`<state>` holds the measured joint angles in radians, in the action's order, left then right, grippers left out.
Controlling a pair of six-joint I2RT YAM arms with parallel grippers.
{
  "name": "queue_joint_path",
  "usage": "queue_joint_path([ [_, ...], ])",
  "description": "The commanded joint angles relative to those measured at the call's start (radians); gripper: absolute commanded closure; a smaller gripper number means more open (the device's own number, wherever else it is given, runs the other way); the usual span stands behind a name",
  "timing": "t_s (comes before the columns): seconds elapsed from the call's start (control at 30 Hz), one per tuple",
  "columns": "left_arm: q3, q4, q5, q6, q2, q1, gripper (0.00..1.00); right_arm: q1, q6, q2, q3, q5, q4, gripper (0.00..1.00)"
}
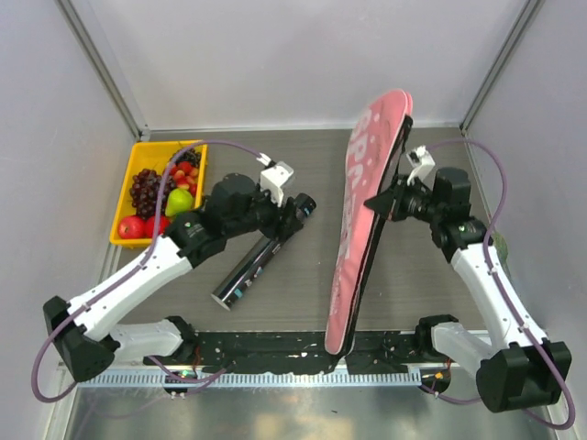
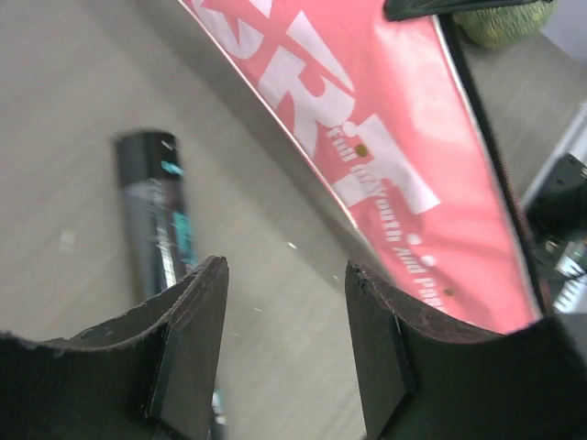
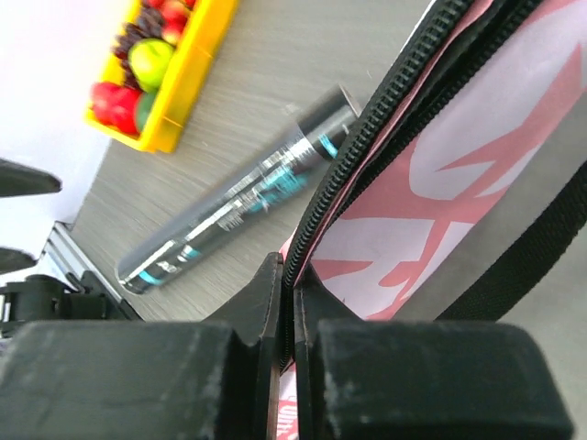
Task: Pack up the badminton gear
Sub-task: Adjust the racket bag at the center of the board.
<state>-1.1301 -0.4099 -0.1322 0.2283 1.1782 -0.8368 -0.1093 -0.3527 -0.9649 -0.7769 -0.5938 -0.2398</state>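
Note:
The pink "SPORT" bag [image 1: 358,211] is held up on its long edge over the middle of the table, its black zipper facing right. My right gripper [image 1: 374,203] is shut on that zipper edge [image 3: 367,137], about halfway along the bag [image 3: 459,174]. A long dark tube [image 1: 261,257] lies on the table left of the bag. My left gripper [image 1: 295,220] hovers over the tube's far end. In the left wrist view it [image 2: 286,268] is open with only bare table between its fingers [image 2: 197,330]. There the tube [image 2: 156,211] lies to their left and the bag [image 2: 385,137] to their right.
A yellow tray [image 1: 138,151] of fruit sits at the back left, also seen as the tray [image 3: 188,78] in the right wrist view. A green netted ball [image 2: 504,23] lies beyond the bag on the right. The black rail [image 1: 275,353] runs along the near edge.

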Motion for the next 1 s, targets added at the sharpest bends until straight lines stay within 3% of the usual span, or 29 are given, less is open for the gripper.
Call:
queue_joint_path([
  [0.0,-0.146,-0.027,0.087,-0.305,-0.080,0.044,0.44,-0.001,0.107,-0.058,-0.331,-0.155,0.064,0.94],
  [0.1,-0.259,-0.130,0.219,-0.304,-0.078,0.085,0.47,-0.001,0.211,-0.164,-0.456,-0.252,-0.048,0.94],
  [0.17,-0.322,-0.197,0.163,-0.311,-0.066,0.125,0.42,-0.004,0.318,-0.220,-0.547,-0.271,-0.169,0.95],
  [0.27,-0.307,-0.207,0.080,-0.450,-0.098,0.154,0.33,-0.016,0.486,-0.279,-0.672,-0.244,-0.335,0.94],
  [0.37,-0.269,-0.133,0.048,-0.553,-0.147,0.203,0.32,-0.026,0.642,-0.320,-0.751,-0.238,-0.474,0.95],
  [0.47,-0.267,-0.083,-0.087,-0.607,-0.172,0.306,0.34,-0.049,0.800,-0.343,-0.829,-0.198,-0.578,0.94],
  [0.53,-0.276,-0.082,-0.147,-0.667,-0.181,0.337,0.29,-0.070,0.865,-0.334,-0.832,-0.172,-0.599,0.94],
  [0.7,-0.359,-0.213,-0.132,-0.846,-0.169,0.338,0.11,-0.196,1.073,-0.298,-0.766,-0.046,-0.645,0.94],
  [0.83,-0.317,-0.299,-0.167,-1.088,-0.216,0.338,0.06,-0.275,1.225,-0.262,-0.698,-0.012,-0.626,0.94],
  [0.97,-0.301,-0.290,-0.097,-1.103,-0.268,0.344,0.01,-0.334,1.259,-0.212,-0.645,0.037,-0.561,0.95],
])
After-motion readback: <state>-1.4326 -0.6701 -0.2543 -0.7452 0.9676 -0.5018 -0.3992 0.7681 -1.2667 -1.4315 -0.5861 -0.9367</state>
